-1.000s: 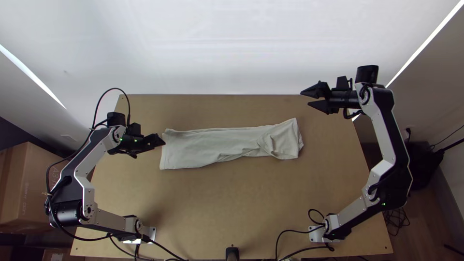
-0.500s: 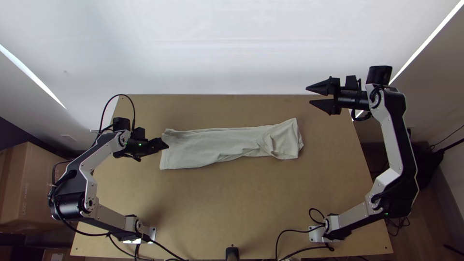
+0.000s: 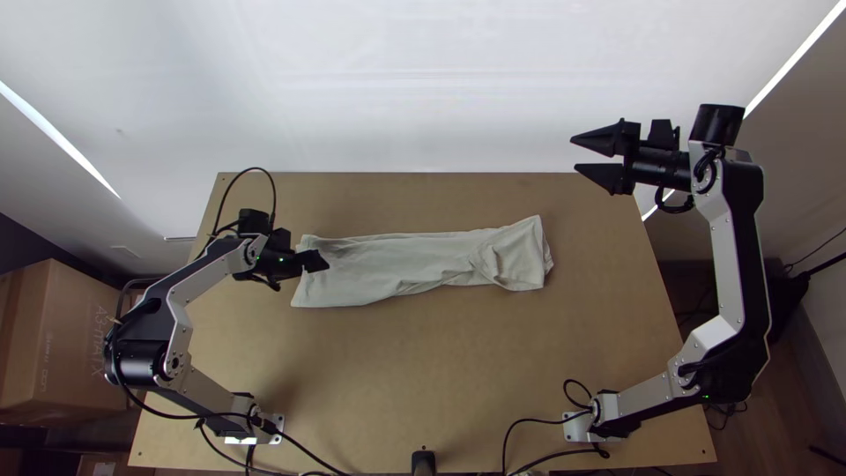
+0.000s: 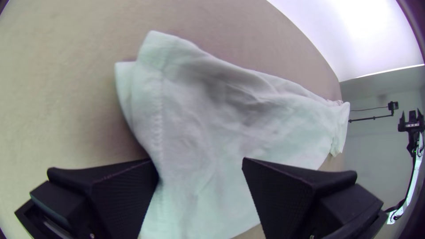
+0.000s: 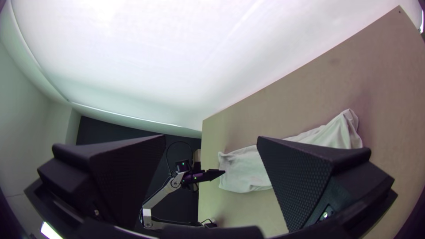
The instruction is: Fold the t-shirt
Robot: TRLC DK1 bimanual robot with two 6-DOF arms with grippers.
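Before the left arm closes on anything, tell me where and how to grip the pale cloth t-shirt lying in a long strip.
I'd take the t-shirt by its seamed left end, coming down from that side. That end lies fairly flat, its seam within the gap of the open black left gripper; the right end is rumpled.
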